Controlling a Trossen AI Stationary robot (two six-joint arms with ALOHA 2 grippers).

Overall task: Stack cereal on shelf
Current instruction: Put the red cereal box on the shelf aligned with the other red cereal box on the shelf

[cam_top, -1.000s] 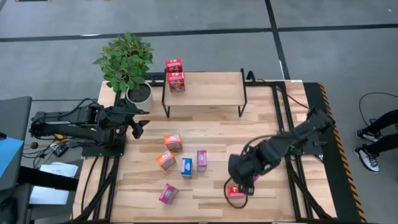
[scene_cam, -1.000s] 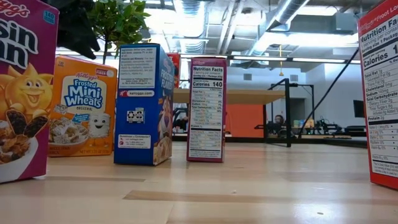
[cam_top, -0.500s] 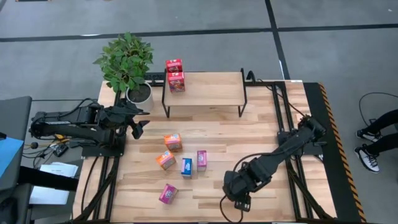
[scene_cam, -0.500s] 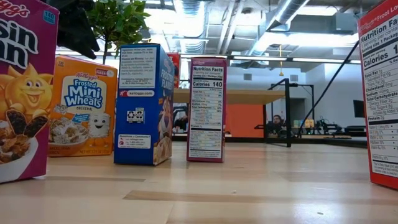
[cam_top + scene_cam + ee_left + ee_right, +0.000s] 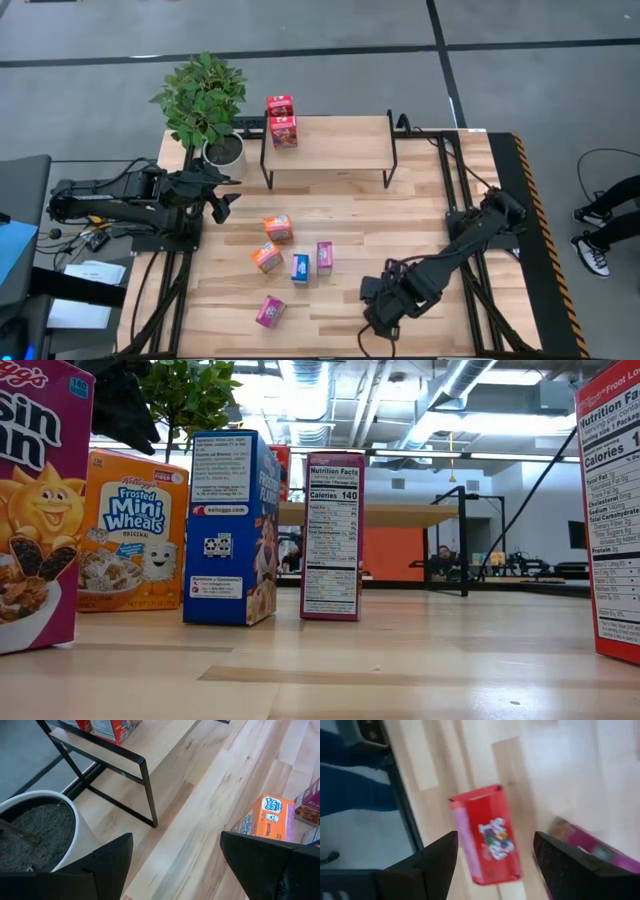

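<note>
A red cereal box [image 5: 487, 840] stands on the table near its front edge; it also shows in the low view [image 5: 610, 510]. My right gripper [image 5: 383, 312] is open above it, and in the right wrist view [image 5: 495, 840] its fingers stand on either side of the box. The light-wood shelf [image 5: 335, 145] stands at the far side with two red boxes [image 5: 282, 120] at its left end. Orange boxes [image 5: 278, 228] [image 5: 266, 257], a blue box [image 5: 300, 268] and magenta boxes [image 5: 324, 257] [image 5: 269, 311] stand on the table. My left gripper [image 5: 222, 203] waits open at the left.
A potted plant [image 5: 205, 100] stands at the table's far left, next to the shelf's black leg [image 5: 147, 795]. Another magenta box [image 5: 590, 850] shows beside the red one in the right wrist view. Bare planks lie between the shelf and the boxes.
My right gripper has gone a little toward the table's near edge, over the red box, and its arm has sunk lower. In the high view the red box is now covered by the gripper. In the low view the box has stayed where it was.
</note>
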